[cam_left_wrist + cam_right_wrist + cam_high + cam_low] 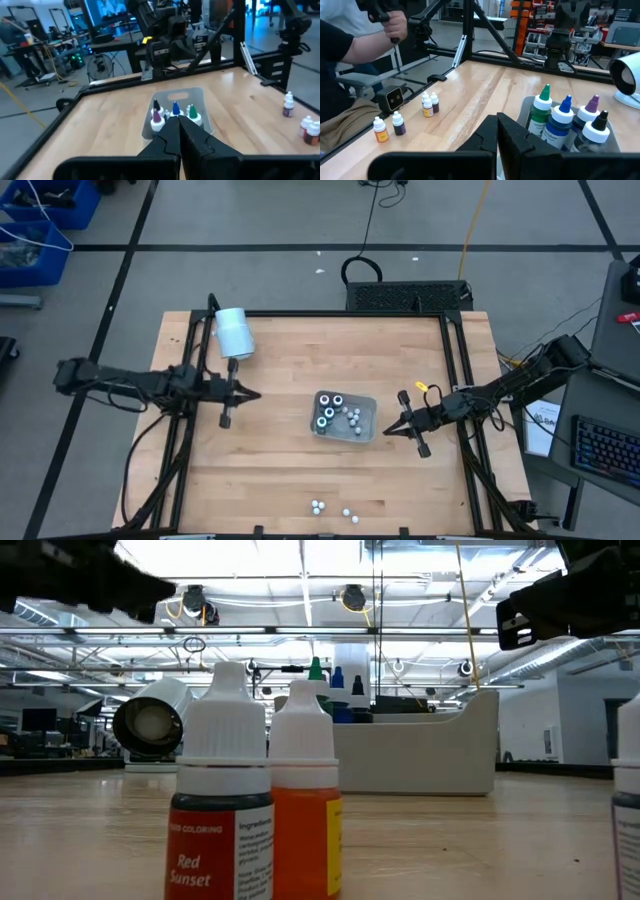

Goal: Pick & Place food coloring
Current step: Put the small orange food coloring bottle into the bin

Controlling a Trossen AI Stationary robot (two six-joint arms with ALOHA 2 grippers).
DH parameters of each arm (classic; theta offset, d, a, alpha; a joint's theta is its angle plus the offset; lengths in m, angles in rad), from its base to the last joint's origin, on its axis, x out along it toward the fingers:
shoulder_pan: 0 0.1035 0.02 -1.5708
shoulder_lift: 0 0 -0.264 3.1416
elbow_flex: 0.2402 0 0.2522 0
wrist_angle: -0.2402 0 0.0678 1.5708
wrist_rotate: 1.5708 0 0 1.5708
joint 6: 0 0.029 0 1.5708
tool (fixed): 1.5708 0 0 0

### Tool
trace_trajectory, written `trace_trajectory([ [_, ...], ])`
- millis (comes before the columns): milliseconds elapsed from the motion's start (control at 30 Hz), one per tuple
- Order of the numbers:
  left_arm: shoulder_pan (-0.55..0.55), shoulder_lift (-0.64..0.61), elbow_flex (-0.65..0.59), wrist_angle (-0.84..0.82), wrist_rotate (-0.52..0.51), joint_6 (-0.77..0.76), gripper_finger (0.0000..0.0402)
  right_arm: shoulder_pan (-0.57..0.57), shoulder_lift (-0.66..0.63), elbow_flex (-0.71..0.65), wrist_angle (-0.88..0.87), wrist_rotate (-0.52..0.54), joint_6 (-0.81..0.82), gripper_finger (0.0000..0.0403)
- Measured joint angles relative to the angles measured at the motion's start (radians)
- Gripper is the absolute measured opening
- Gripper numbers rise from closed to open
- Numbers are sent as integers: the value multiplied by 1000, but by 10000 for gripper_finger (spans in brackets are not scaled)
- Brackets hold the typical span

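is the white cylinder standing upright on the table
No, the white cylinder lies on its side near the table's far left corner, its open end showing in the low view.

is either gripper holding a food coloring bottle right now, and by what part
Nothing is held. The left gripper and right gripper are both shut and empty, either side of the tray.

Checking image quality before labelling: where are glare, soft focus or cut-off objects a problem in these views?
Low view: ceiling lights blow out the top, and the Red Sunset bottle and orange bottle loom large, cut off at the bottom. Left wrist view: the closed left gripper and background look soft. Right wrist view: the tray's bottles are sharp. High view: evenly lit, loose bottles mere dots.
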State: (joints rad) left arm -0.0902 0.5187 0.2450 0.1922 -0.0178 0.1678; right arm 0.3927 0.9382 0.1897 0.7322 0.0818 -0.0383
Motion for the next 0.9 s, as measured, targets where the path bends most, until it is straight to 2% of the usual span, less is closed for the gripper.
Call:
trace_trajectory([
  [133, 18, -42, -101, 65, 35, -46, 1, 0, 0, 0, -3, 3, 0, 0],
  [333, 18, -49, -228, 251, -26, -67, 1, 0, 0, 0, -11, 3, 10, 0],
  [500, 18, -48, -235, 229, -81, -89, 5, 0, 0, 0, -19, 4, 19, 0],
  [700, 18, -48, -235, 228, -212, -131, 30, 0, 0, 0, -26, 108, 59, 0],
  [800, 18, -48, -235, 229, -228, -178, 34, 7, 0, 17, -49, 111, 59, 0],
  [900, 18, -48, -235, 230, -227, -178, 36, 31, 0, 89, -153, 178, 41, 0],
])
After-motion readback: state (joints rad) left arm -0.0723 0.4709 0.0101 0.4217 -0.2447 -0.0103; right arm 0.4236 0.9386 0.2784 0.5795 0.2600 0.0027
